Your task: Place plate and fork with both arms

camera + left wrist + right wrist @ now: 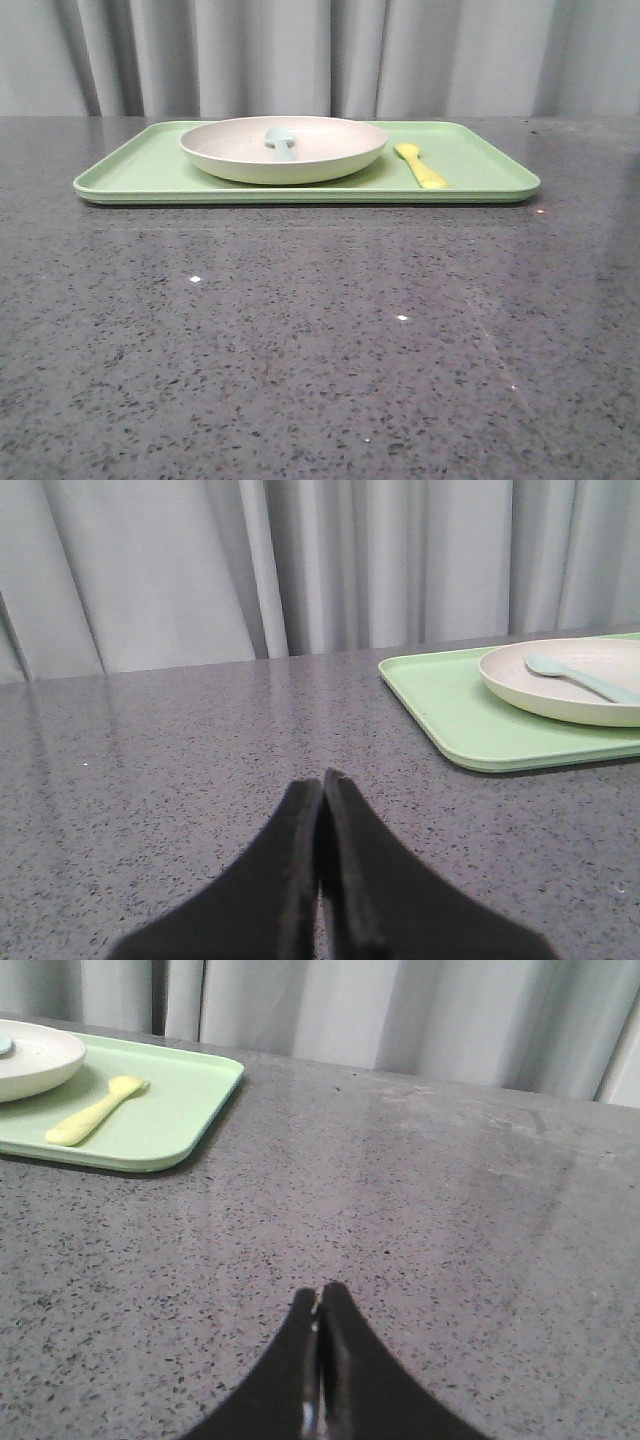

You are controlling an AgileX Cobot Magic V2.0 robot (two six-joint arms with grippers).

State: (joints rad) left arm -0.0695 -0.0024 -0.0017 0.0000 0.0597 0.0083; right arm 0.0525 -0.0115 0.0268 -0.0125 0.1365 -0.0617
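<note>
The cream-white plate (283, 150) sits on the left-middle of a light-green tray (140, 170) at the far side of the table, with a pale blue spoon (281, 141) lying in it. The yellow fork (421, 165) lies on the tray just right of the plate. The plate (570, 685) and spoon (575, 676) also show in the left wrist view, and the fork (95, 1112) in the right wrist view. My left gripper (322, 780) is shut and empty over bare table, left of the tray. My right gripper (320, 1295) is shut and empty, right of the tray. Neither arm shows in the front view.
The table is a dark grey speckled stone surface (320, 340). Grey curtains (320, 55) hang behind its far edge. The tray's near corner shows in the left wrist view (470, 735) and in the right wrist view (170, 1130).
</note>
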